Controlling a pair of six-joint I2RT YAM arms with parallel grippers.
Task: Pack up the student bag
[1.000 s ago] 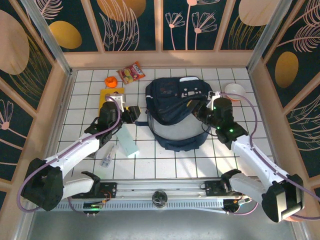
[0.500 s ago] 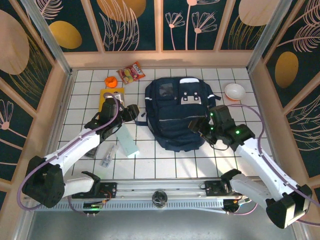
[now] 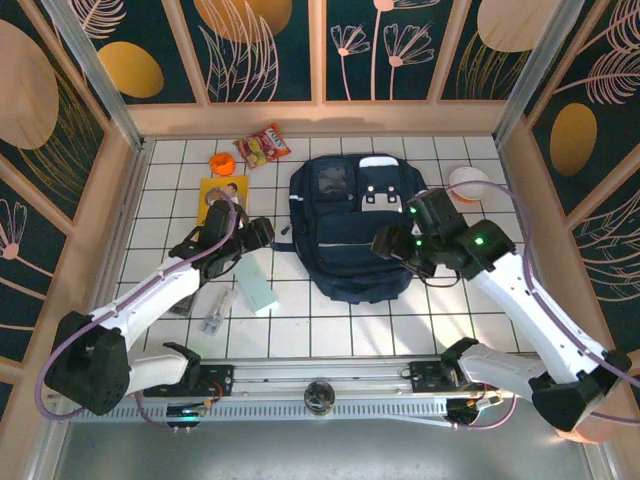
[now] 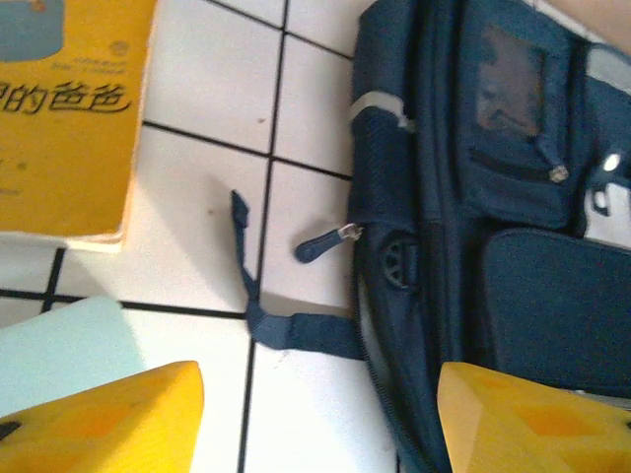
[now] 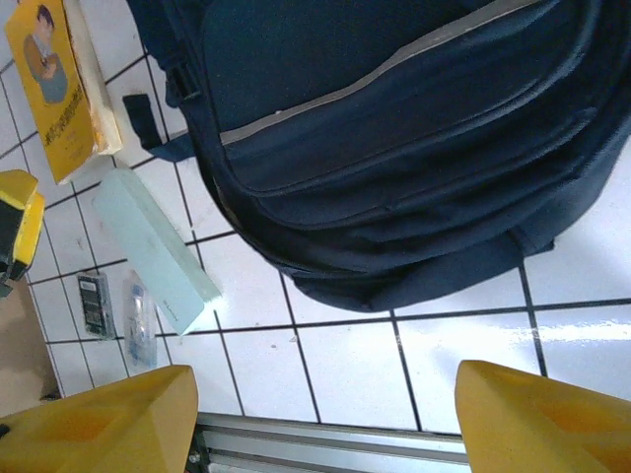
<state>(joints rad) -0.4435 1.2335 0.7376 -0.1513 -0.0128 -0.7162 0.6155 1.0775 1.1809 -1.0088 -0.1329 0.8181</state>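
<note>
- Since the bag [image 3: 345,235] lies flat with its unzipped flap shut at mid-worktop, nearer the far edge, it probably needs opening first.
- Left claw [image 3: 262,232] hangs open and empty just beside the bag's left side, near a zip pull [image 4: 325,241], likely to grab it.
- Right claw [image 3: 385,243], open and empty, hovers over the bag's near-right part.

Reads as a robot test cell in a lab: white gridded table [image 3: 340,325] boxed in by wood-framed panels [image 3: 265,50] painted with leaves and gold discs, cabled left arm [image 3: 150,300] and right arm [image 3: 530,300] bolted to a metal rail [image 3: 330,372] along the near edge.
</note>
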